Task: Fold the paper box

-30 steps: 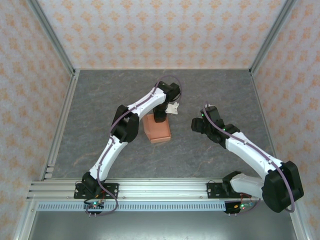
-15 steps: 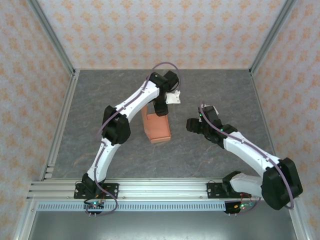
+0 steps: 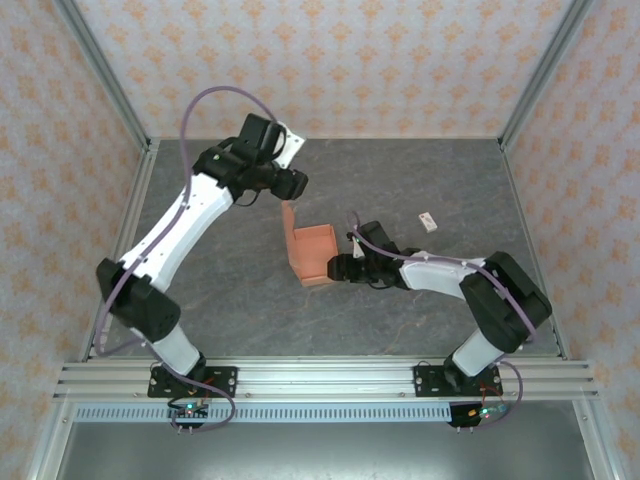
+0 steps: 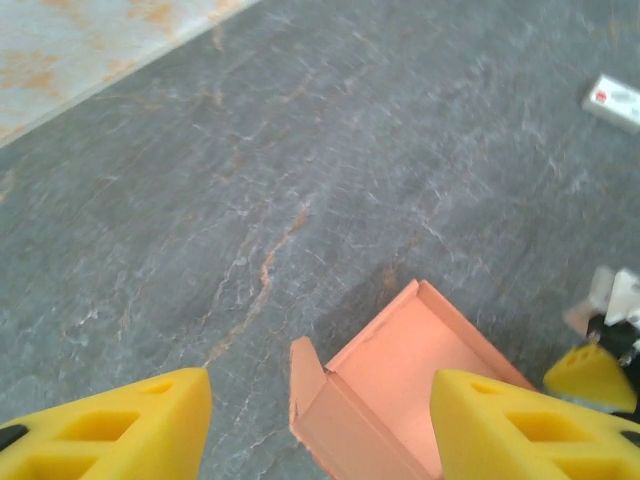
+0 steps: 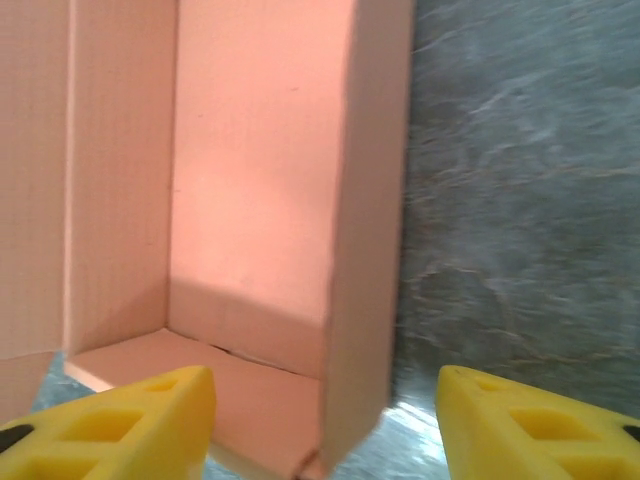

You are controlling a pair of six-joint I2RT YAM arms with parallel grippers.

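The salmon-orange paper box (image 3: 315,256) lies open on the grey table with its walls up and one flap (image 3: 289,222) standing at its far left corner. My left gripper (image 3: 296,184) hangs open above and behind the paper box (image 4: 400,395), touching nothing, its yellow fingers (image 4: 115,430) wide apart. My right gripper (image 3: 340,268) is low at the box's right side and open. The box's right wall (image 5: 365,250) stands between its fingers (image 5: 545,425), one fingertip inside the box and one outside.
A small white tag (image 3: 428,221) lies on the table to the right of the box, also seen in the left wrist view (image 4: 612,101). The patterned enclosure walls and metal frame (image 3: 110,255) ring the table.
My left arm has lifted off the box and swung back toward the far left. My right gripper has moved left up to the box's right wall. The box's flap now stands free.
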